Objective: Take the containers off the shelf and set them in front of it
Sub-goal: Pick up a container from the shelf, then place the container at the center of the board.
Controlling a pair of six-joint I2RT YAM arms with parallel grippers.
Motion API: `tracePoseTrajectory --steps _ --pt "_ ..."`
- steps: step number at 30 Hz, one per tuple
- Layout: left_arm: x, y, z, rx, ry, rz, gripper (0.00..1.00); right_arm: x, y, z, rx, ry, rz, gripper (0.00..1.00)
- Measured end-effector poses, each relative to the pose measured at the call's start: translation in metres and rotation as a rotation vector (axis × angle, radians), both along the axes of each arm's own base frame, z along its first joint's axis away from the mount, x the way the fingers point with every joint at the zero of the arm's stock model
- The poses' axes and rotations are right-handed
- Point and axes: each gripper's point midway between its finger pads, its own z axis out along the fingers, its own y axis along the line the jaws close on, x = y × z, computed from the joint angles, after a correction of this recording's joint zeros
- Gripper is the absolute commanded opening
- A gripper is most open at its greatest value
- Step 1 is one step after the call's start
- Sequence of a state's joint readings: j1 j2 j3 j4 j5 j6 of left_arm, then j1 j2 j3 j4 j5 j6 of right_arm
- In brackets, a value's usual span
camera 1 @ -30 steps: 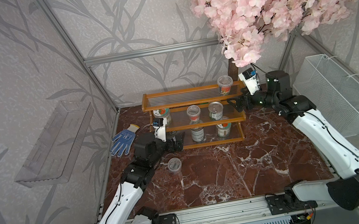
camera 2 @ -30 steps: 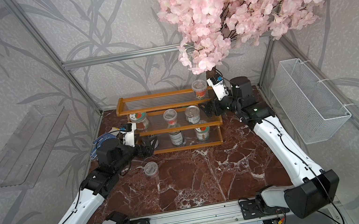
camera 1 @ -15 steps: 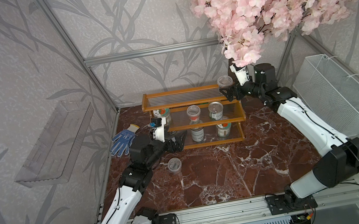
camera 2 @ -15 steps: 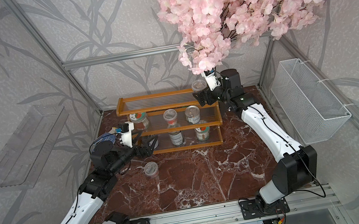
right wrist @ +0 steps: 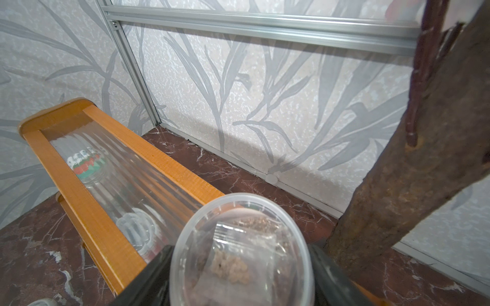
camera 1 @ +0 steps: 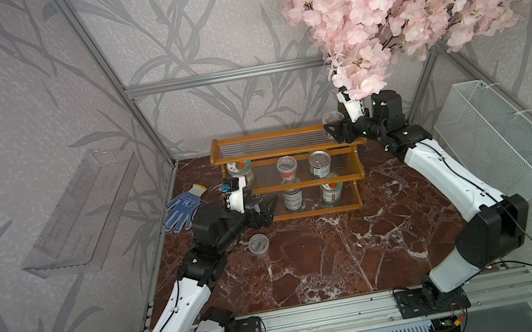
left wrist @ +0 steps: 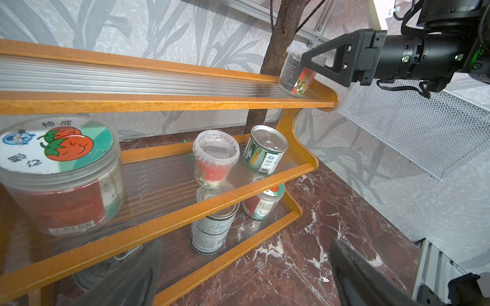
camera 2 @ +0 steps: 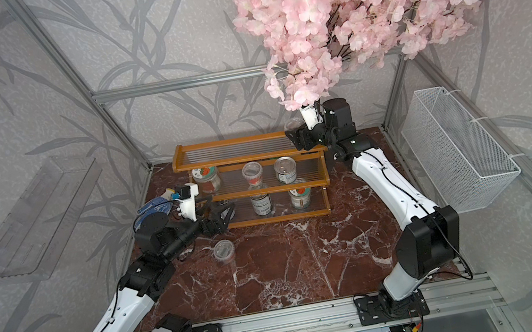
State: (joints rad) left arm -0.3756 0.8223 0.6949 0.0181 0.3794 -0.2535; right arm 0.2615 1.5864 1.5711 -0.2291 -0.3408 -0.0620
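Shelf-clearing under way: I am working the shelf (camera 1: 286,151) from both ends. On the left, past the clear wall tray (camera 1: 82,212) and a blue glove (camera 1: 181,206), my left gripper (camera 1: 270,210) is hovering at the shelf's lower left corner, jaws spread wide and empty. It is blocking both top views there. Only my left wrist camera is showing a half-hidden tin (left wrist: 106,270) sitting behind the bottom rail (blurred through the ribbed plastic).

One clear cup (camera 1: 258,245) is standing on the marble floor (camera 1: 327,255) in front, where open room is stretching rightward between my arms. The middle tier is carrying a tomato-lidded jar (camera 1: 239,170), a red-labelled cup (camera 1: 286,167) and a pull-tab tin (camera 1: 319,163). Below them are sitting a second tin (camera 1: 292,199) and a second jar (camera 1: 331,191).

At the top tier's far right end, my right gripper (camera 1: 332,131) is bracketing a labelled cup (left wrist: 293,76), a finger on each side; whether it is squeezing, I cannot tell. The right wrist camera is showing a sachet under its lid and the tree trunk (right wrist: 424,159) crowding just beside. The wire basket (camera 1: 502,142) is hanging farther right.
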Motion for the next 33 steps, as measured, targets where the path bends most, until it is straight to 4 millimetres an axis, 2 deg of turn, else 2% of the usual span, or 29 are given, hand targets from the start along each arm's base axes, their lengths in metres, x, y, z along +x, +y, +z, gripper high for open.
tracePoseTrajectory --steps 3,9,13,17,20,22,25,27,33 --pt "0.000 0.000 -0.001 -0.001 0.001 0.000 1.00 -0.001 0.001 0.000 0.001 -0.001 0.007 0.62" --pt "-0.001 0.000 0.000 -0.002 0.000 -0.004 1.00 -0.005 0.006 0.003 0.006 -0.007 0.047 0.59" --pt "-0.002 -0.001 -0.001 -0.002 0.003 -0.012 1.00 -0.020 0.012 0.010 0.014 -0.022 0.093 0.59" --pt "-0.002 -0.001 -0.001 -0.002 0.007 -0.014 1.00 -0.051 0.020 0.027 0.017 -0.061 0.155 0.59" --pt "-0.003 -0.001 -0.001 -0.002 0.008 -0.017 1.00 -0.086 0.031 0.039 0.027 -0.092 0.236 0.59" --pt "-0.006 -0.001 0.000 -0.004 0.007 -0.022 1.00 -0.115 0.042 0.039 0.033 -0.105 0.302 0.59" --pt "-0.012 0.000 -0.001 0.001 0.016 -0.035 1.00 -0.155 0.057 0.022 0.043 -0.093 0.398 0.59" --pt "-0.018 0.000 -0.004 0.008 0.025 -0.045 1.00 -0.174 0.067 -0.001 0.045 -0.056 0.454 0.59" --pt "-0.034 0.002 -0.030 0.038 0.096 -0.072 1.00 -0.204 0.090 -0.084 0.018 0.089 0.532 0.60"
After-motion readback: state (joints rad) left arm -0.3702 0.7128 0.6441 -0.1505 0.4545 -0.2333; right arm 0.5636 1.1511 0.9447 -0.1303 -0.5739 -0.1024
